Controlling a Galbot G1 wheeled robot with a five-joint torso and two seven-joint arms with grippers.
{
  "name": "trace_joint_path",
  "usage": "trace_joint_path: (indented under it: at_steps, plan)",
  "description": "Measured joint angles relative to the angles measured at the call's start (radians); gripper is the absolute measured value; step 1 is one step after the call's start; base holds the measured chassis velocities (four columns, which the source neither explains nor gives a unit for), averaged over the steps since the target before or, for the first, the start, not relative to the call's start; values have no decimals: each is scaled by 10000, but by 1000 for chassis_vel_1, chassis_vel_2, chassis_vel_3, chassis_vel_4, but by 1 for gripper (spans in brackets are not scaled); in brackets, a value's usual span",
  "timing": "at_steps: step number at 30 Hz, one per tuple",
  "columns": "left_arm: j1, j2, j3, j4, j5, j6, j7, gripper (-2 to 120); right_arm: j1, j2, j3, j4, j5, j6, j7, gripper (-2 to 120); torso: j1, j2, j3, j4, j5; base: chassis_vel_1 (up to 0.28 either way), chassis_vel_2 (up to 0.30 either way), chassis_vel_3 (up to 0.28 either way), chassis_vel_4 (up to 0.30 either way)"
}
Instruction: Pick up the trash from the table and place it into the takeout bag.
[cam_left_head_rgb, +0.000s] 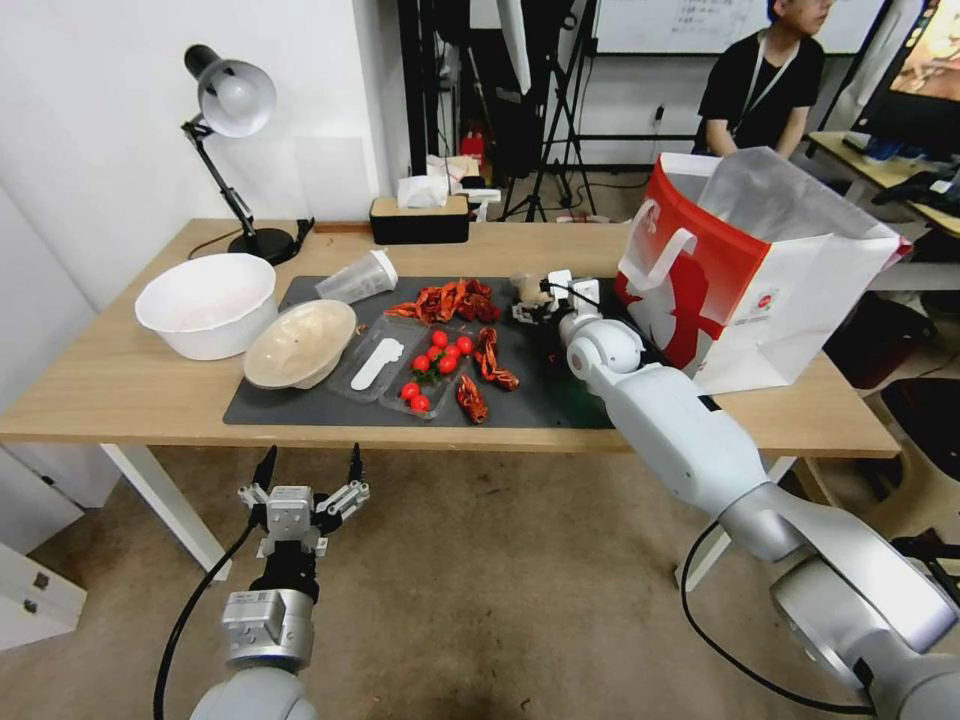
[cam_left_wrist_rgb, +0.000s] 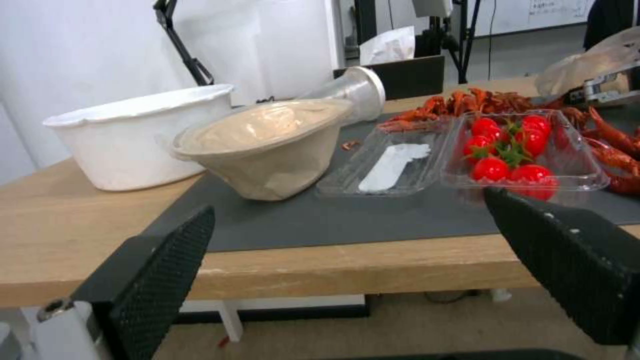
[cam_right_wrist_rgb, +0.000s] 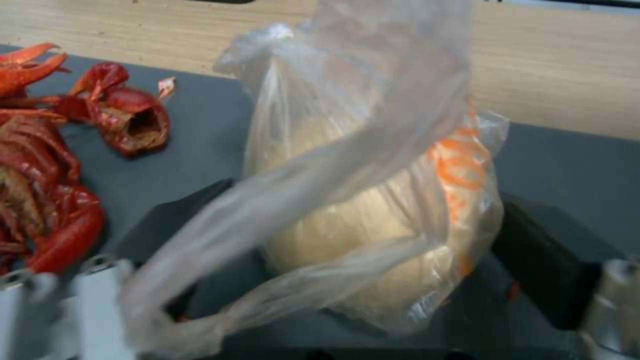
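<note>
On the dark mat (cam_left_head_rgb: 330, 410) of the table (cam_left_head_rgb: 120, 385), the right gripper (cam_left_head_rgb: 535, 298) sits at the mat's back edge, near the takeout bag (cam_left_head_rgb: 760, 290), w/ its fingers (cam_right_wrist_rgb: 553, 255) around the plastic-wrapped lump (cam_right_wrist_rgb: 373, 215); can't tell if they're squeezing it yet. Lump rests on the mat beside crayfish shells (cam_right_wrist_rgb: 53, 165). Left gripper (cam_left_head_rgb: 308, 470) is held in front of the table's front edge, fingers (cam_left_wrist_rgb: 160, 280) spread apart, nothing in them. Beige bowl (cam_left_head_rgb: 300, 343) leans on the mat's left end against the white bowl (cam_left_head_rgb: 205, 305); clear cup (cam_left_head_rgb: 358, 277) lies on its side behind it. Tomato tray (cam_left_head_rgb: 435, 370) is mid-mat.
</note>
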Motion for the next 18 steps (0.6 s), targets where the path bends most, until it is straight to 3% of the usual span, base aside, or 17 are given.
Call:
trace_joint_path:
  at_steps: [8,15,18]
  plan:
    - [4,-2,4,1,-9,-1,-6,100,-125,-130,45,146,52,-22,-21,52,1,0,-1,-1,-1,0,0,0,0]
    - [-13,-3,13,23,-9,-1,-6,100,-250,-239,91,366,70,12,-27,34,1,0,-1,-1,1,0,0,0,0]
    - [-44,6,57,45,-10,-3,-5,100,-305,-481,31,618,11,439,-256,19,0,-1,0,-1,1,0,0,0,0]
